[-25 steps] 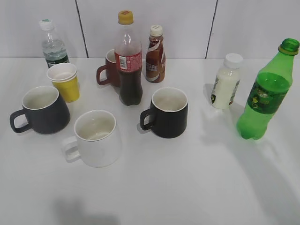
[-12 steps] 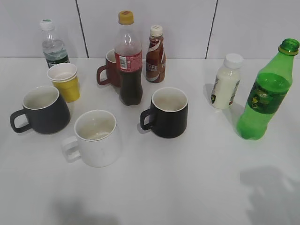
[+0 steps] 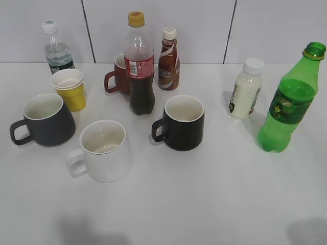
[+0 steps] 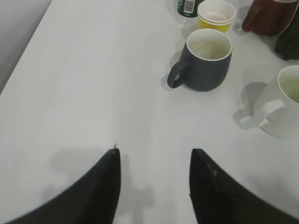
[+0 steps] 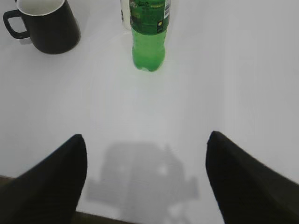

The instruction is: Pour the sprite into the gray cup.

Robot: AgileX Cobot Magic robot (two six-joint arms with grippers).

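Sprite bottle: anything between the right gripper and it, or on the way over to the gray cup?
Nothing between the open right gripper and the sprite bottle; bare table only. Toward the gray cup, the black mug, cola bottle and white mug stand between.

A cola bottle (image 3: 140, 64) stands between a white mug (image 3: 102, 151) and black mug (image 3: 181, 122).
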